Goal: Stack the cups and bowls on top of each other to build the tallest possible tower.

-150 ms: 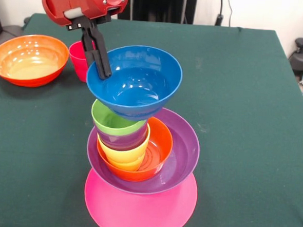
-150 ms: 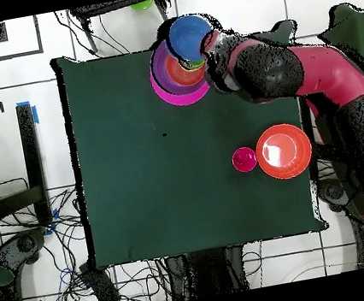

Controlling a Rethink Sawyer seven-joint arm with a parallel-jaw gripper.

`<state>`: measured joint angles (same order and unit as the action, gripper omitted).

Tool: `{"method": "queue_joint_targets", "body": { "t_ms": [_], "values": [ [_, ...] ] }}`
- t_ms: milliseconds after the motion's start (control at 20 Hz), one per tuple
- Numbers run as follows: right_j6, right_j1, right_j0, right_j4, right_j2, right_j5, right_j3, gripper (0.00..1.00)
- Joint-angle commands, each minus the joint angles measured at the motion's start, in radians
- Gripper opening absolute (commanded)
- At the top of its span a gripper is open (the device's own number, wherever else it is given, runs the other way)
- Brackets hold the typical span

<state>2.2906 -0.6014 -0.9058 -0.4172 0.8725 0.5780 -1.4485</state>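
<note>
The tower stands near the table's front edge: an upturned pink bowl [image 1: 140, 211] [image 2: 174, 98] at the base, a purple bowl [image 1: 183, 152] on it, then a small orange bowl [image 1: 160, 145]. Nested in that are a yellow cup [image 1: 122, 156], a purple cup [image 1: 121, 140] and a light green cup [image 1: 112, 121]. A blue bowl [image 1: 135, 81] [image 2: 190, 36] sits tilted right over the green cup; whether it rests on it I cannot tell. My gripper [image 1: 100, 60] [image 2: 207, 45] is shut on the blue bowl's left rim. A red cup [image 1: 77, 60] [image 2: 243, 159] stands behind it.
A large orange bowl [image 1: 29, 58] [image 2: 284, 151] sits upright at the far left beside the red cup. The green table cloth [image 1: 245, 98] stretches to the right of the tower. My arm comes down over the red cup's side.
</note>
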Motion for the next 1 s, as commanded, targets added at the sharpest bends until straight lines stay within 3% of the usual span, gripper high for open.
{"method": "queue_joint_targets", "body": {
  "t_ms": [50, 1000],
  "values": [
    [-0.279, 0.051, 0.013, -0.072, 0.006, 0.063, 0.019, 0.0],
    [-0.331, 0.067, 0.008, -0.083, 0.006, 0.122, 0.083, 0.0]
  ]
}}
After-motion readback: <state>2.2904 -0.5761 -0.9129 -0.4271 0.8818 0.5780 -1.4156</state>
